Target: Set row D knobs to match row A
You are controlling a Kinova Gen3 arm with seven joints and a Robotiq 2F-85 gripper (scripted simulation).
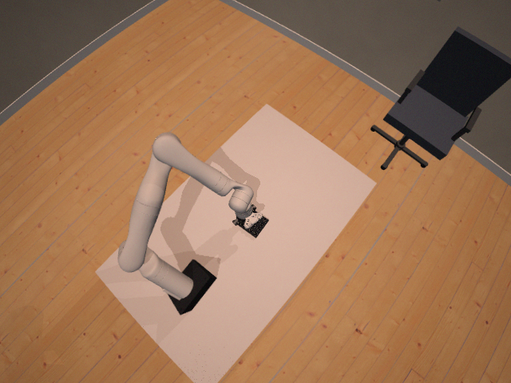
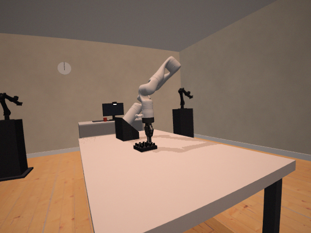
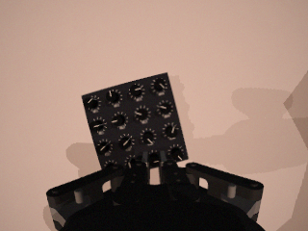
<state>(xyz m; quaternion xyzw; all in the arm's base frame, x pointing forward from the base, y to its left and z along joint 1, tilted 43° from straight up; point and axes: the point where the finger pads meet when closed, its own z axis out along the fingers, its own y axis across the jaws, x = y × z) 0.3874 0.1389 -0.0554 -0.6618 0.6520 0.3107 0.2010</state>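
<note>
While the end effector [image 1: 246, 218] [image 2: 149, 141] [image 3: 154, 159] grips D3 [image 3: 154, 157], knob box [image 1: 256, 231] [image 2: 142, 149] [image 3: 129, 107] beneath.

Floor [image 1: 124, 82] [image 2: 55, 195] showing knotty wood planks; tabletop [image 1: 305, 177] [image 2: 175, 180] looking smooth, matt; arm [image 1: 150, 193] [image 2: 158, 77] looking like smooth pale plastic; chair seat [image 1: 433, 115] resembling dark cloth

Apparently sixteen knobs [image 3: 141, 114], one box [image 1: 256, 235] [image 2: 142, 149] [image 3: 126, 87].

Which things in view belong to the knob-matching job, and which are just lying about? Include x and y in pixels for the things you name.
Part of the job:
- black box with round knobs [image 1: 258, 230] [image 2: 142, 149] [image 3: 131, 103]
- black two-finger gripper [image 2: 149, 142] [image 3: 154, 159]
- white-topped table [image 1: 305, 181] [image 2: 175, 180]

Just about:
- dark office chair [image 1: 429, 117]
- red cup [image 2: 105, 119]
- black monitor [image 2: 112, 109]
</note>
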